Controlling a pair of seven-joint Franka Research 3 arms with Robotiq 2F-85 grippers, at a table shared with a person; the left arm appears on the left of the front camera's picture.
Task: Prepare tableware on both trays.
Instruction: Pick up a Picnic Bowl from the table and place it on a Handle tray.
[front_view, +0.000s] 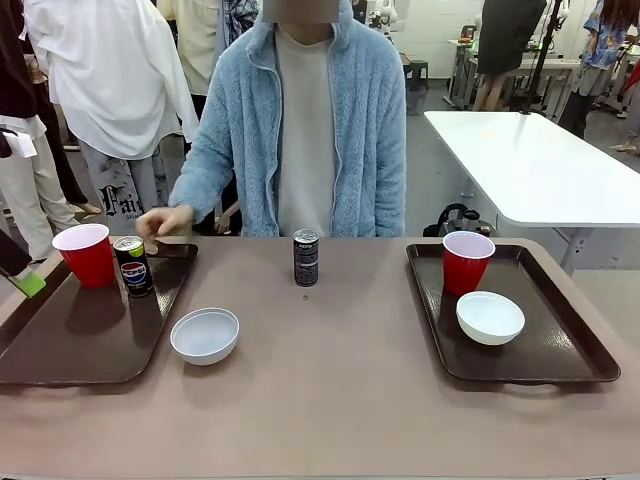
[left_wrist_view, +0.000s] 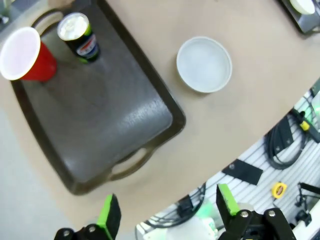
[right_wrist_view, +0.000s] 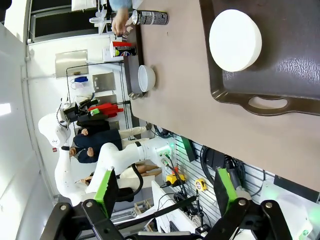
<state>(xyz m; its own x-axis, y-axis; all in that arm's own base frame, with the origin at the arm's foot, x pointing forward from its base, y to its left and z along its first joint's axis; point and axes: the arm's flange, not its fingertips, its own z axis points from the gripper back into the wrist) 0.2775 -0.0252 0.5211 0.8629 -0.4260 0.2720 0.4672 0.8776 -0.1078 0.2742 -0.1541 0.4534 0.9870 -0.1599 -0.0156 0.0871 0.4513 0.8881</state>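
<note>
Tan tabletop (left_wrist_view: 250, 107) bears a bowl (left_wrist_view: 204, 64) well beyond the left gripper (left_wrist_view: 166, 198).

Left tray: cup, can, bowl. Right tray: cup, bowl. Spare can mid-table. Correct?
Not quite. The second bowl is not on the left tray. It sits on the table beside it, clear of the rim, as the left wrist view shows. Left cup and left can on that tray, right tray with right cup and right bowl, and spare can mid-table all stand.

Lab: cables (left_wrist_view: 281, 145), white worktable (front_view: 530, 165)
</note>
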